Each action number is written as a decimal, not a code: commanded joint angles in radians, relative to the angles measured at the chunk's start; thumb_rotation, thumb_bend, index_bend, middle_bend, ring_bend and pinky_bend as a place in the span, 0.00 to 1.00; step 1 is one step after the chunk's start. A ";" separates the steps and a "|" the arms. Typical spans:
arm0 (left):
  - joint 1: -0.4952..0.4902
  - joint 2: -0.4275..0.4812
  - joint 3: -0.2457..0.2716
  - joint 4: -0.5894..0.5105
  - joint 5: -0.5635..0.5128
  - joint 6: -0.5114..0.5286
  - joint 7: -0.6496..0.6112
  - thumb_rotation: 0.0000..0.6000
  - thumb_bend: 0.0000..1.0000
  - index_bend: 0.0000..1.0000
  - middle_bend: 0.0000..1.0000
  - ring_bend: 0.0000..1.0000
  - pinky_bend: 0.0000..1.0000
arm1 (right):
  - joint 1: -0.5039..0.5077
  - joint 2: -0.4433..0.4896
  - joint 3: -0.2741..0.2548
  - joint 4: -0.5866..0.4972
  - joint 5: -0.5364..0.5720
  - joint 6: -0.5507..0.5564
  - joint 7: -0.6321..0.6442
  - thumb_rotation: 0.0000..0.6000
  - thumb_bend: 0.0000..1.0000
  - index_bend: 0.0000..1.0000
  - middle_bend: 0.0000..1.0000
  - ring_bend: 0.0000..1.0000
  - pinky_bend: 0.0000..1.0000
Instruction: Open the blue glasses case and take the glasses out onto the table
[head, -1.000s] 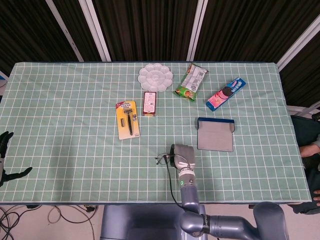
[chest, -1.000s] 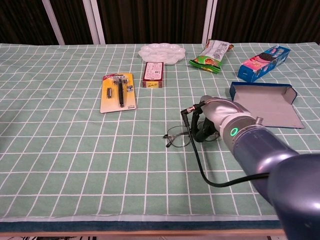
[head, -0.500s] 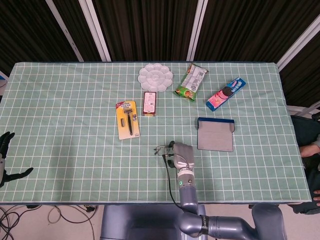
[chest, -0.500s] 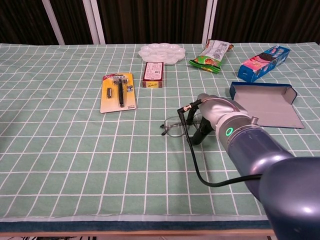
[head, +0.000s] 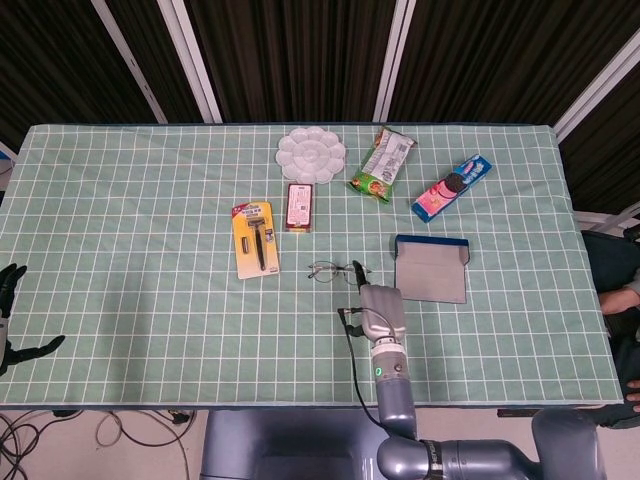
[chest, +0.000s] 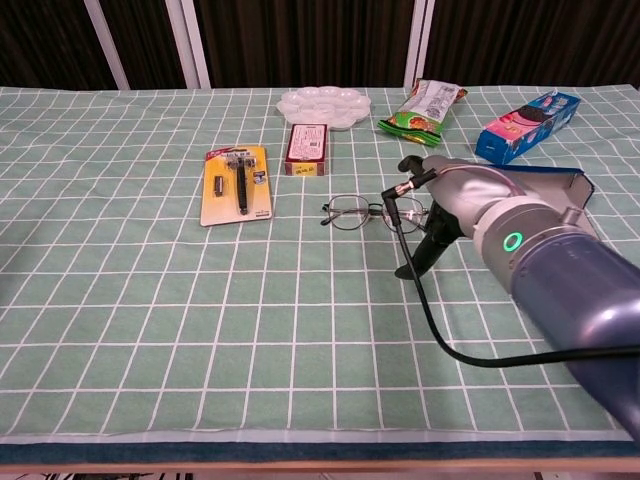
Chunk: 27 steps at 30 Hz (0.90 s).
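Dark slatted panels with white posts stand behind the surface (head: 120, 300), which is covered by a green cloth with a white grid. Largest on the scene is the right arm (chest: 560, 290), a grey-blue tube with a green ring light, reaching in from the near edge; a black cable runs along it. Its right hand (chest: 440, 215) hangs just above the cloth beside the glasses, fingers spread and holding nothing, one dark finger pointing down toward the cloth. The left hand (head: 12, 315) shows only at the far left edge in the head view, off the cloth, fingers apart and empty. The blue glasses case (head: 431, 268) lies open and flat, just right of the right hand, its grey lining facing up. Further back are a white flower-shaped dish (head: 311, 155), a green snack bag (head: 382, 163) and a blue cookie pack (head: 452, 187). A yellow razor card (head: 254, 238) and a small red box (head: 299, 206) lie left of centre. The glasses (head: 333, 271) rest on the cloth out of the case, between the razor card and the case, just beside the right hand's fingertips.
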 joint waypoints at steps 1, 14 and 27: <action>0.002 -0.003 0.001 -0.001 0.005 0.008 0.004 1.00 0.04 0.00 0.00 0.00 0.00 | -0.031 0.068 -0.017 -0.067 -0.025 0.028 -0.011 1.00 0.16 0.00 1.00 1.00 1.00; 0.013 -0.021 0.007 0.018 0.038 0.052 0.036 1.00 0.04 0.00 0.00 0.00 0.00 | -0.219 0.477 -0.098 -0.270 -0.199 0.052 0.170 1.00 0.16 0.00 0.67 0.71 0.69; 0.024 -0.031 0.023 0.040 0.070 0.085 0.102 1.00 0.04 0.00 0.00 0.00 0.00 | -0.443 0.774 -0.295 -0.195 -0.485 0.027 0.527 1.00 0.04 0.00 0.00 0.00 0.22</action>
